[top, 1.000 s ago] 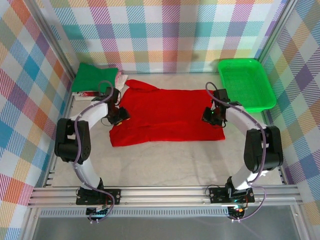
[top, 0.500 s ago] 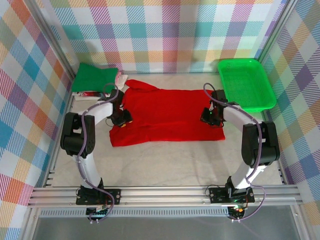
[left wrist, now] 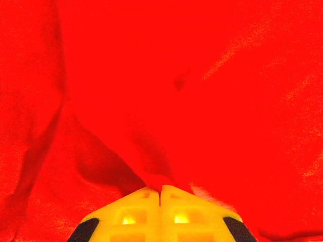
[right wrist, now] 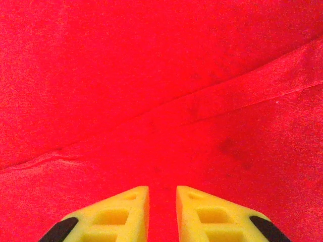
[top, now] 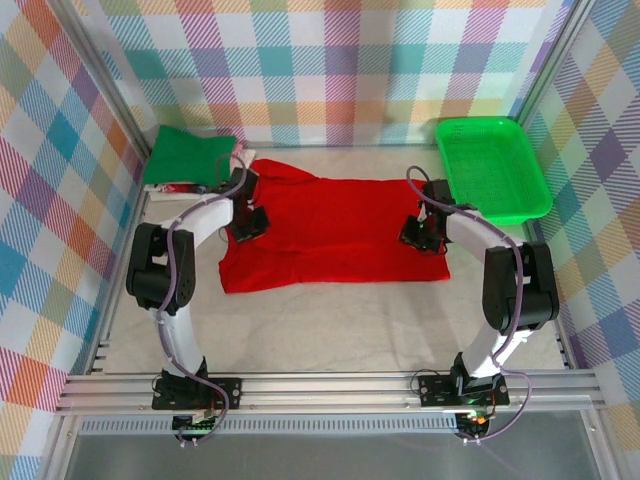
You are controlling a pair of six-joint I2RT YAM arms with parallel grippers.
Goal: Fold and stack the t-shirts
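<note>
Red soft cloth t-shirt [top: 335, 235] lies spread flat in the middle of the pale table [top: 330, 320]. The left gripper [left wrist: 160, 189] is at the shirt's left side, its yellow fingers [left wrist: 136, 209] pressed tight together with a little fold of red cloth pinched at the tips. The right gripper [right wrist: 162, 194] is low over the right side, its jaws a narrow crack apart. A dark green cloth t-shirt [top: 188, 155] lies far left, and a bright green plastic mesh basket [top: 490, 170] far right.
</note>
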